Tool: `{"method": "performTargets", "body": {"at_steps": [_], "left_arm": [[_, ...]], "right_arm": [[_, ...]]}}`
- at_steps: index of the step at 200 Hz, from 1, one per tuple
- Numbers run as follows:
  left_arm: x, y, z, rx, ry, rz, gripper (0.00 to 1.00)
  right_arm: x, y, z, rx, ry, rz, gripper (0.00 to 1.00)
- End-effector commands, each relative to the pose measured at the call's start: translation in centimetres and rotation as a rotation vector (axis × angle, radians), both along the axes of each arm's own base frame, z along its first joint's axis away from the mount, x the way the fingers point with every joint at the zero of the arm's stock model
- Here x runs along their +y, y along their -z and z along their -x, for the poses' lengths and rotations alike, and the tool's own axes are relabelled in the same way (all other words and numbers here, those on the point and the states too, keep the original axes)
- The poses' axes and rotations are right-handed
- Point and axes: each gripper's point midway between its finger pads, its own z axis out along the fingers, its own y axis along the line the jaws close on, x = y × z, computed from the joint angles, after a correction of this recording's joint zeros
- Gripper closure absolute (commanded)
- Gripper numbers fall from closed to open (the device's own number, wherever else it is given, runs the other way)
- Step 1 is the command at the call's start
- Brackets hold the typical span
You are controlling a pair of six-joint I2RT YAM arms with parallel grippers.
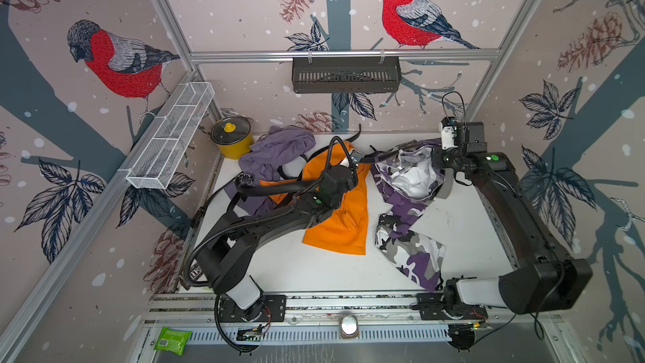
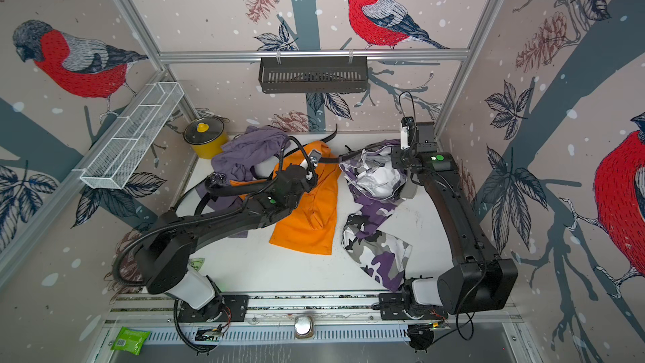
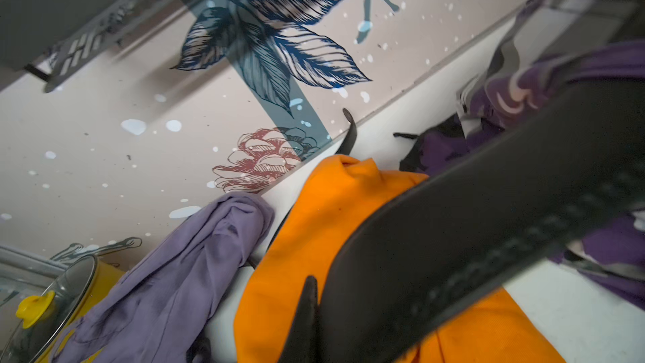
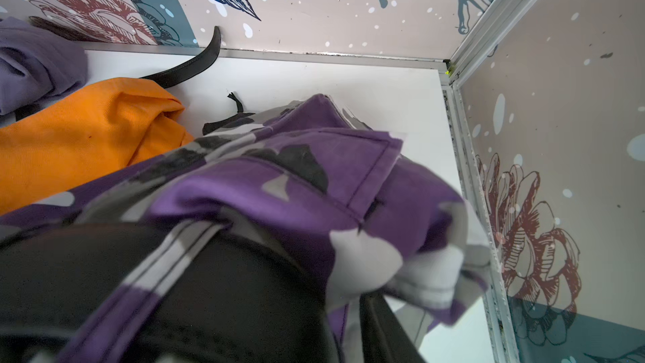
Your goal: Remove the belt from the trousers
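The purple camouflage trousers (image 1: 408, 204) (image 2: 377, 204) lie crumpled at the right of the white table, waist towards the back. The black belt (image 1: 373, 158) (image 2: 331, 160) runs taut from their waistband to my left gripper (image 1: 353, 159) (image 2: 313, 159), which is shut on it partway along. The belt's tail (image 1: 356, 134) curls up at the back wall. In the left wrist view the belt (image 3: 488, 221) presses against one finger (image 3: 307, 309). My right gripper (image 1: 434, 165) (image 2: 396, 162) sits at the waistband. There the trousers (image 4: 314, 169) and belt (image 4: 227, 291) cover its jaws; only one finger (image 4: 384, 330) shows.
An orange garment (image 1: 342, 218) lies under the left arm and a lilac one (image 1: 279, 151) behind it. A yellow pot (image 1: 232, 137) stands in the back left corner. A white wire basket (image 1: 171, 134) and a black basket (image 1: 345, 75) hang on the walls.
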Motion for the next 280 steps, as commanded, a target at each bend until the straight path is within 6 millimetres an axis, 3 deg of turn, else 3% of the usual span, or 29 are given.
{"method": "performTargets", "body": {"at_steps": [1,9,15,69,138,196,242,280], "left_arm": [[2.4,-1.8,0.3,0.012,-0.039,0.121,1.0],[3.3,-2.9,0.2,0.001,-0.049,0.153,1.0],[4.1,-2.3,0.4,0.018,-0.052,0.154,1.0],[10.0,-4.0,-0.9,0.026,-0.163,0.281,1.0],[17.8,-4.2,-2.7,0.045,-0.312,0.475,1.0],[24.3,-7.1,-1.5,-0.044,-0.41,0.665,1.0],[26.8,-10.4,-0.2,-0.157,-0.456,0.709,1.0],[30.3,-12.5,1.4,-0.235,-0.524,0.773,1.0]], "right_arm": [[-0.8,-1.4,-1.2,-0.082,0.023,0.004,0.62],[-1.1,-1.2,-1.4,-0.085,0.032,0.004,0.62],[-1.3,-1.2,-1.5,-0.09,0.036,0.0,0.63],[-2.2,-0.5,-1.7,-0.083,0.074,0.017,0.64],[-3.1,0.7,-1.6,-0.062,0.107,0.02,0.64],[-4.7,2.7,-1.2,-0.022,0.161,0.024,0.64],[-5.8,3.4,-1.1,-0.001,0.193,0.031,0.63],[-7.0,3.6,-0.6,-0.001,0.228,0.026,0.63]]}}
